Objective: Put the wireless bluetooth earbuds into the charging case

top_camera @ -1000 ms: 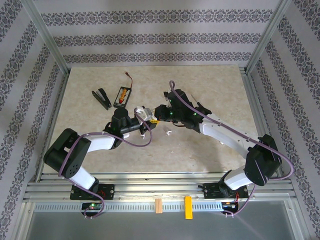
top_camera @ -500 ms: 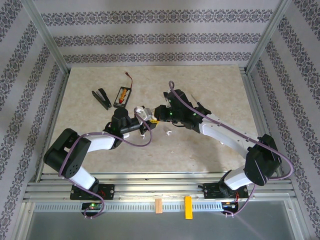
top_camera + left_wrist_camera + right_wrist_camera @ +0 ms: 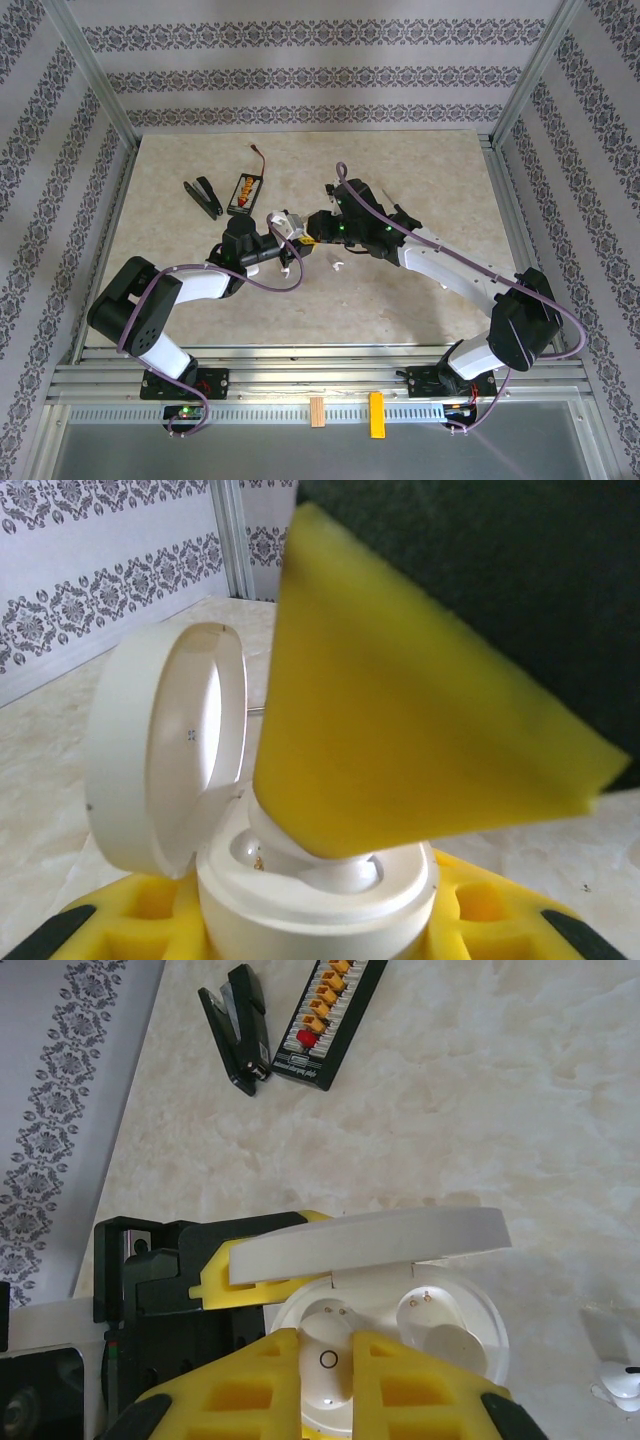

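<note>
Left gripper (image 3: 315,935) clamped the charging case (image 3: 320,905) by its base, lid up. Right gripper (image 3: 325,1338), narrow and pitched downward, pinched one earbud (image 3: 325,1365) at a well. The neighbouring well was empty, and a loose earbud (image 3: 618,1385) lay on the table (image 3: 520,1110). Likely light, slick and stiff: pinch the head gently.

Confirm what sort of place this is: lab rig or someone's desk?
Most likely a lab robot cell, not a desk. Aluminium frame posts box in the marble-look tabletop, patterned wallpaper panels form the walls, and a left arm and right arm are bolted to a rail at the near edge.
</note>
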